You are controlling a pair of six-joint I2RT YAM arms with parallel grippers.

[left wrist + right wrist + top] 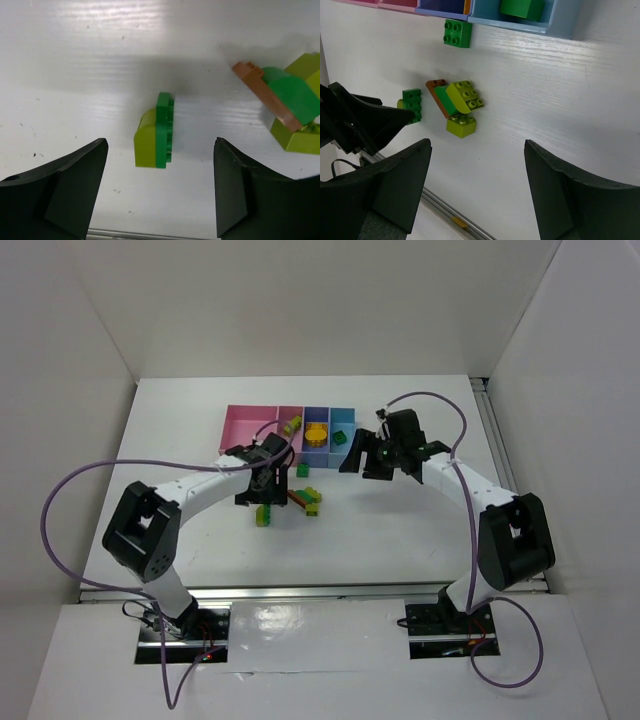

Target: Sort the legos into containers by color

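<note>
my left gripper wide over green brick, mid table, my right gripper wide, empty, near bins by far edge

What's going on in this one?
Two arms are sorting legos by color. The left gripper hangs open around a green and yellow-green pair on the table, not gripping it. The right gripper is open and empty near the bins. Some legos already sit in the bins. A cluster and a green brick lie loose.
</note>
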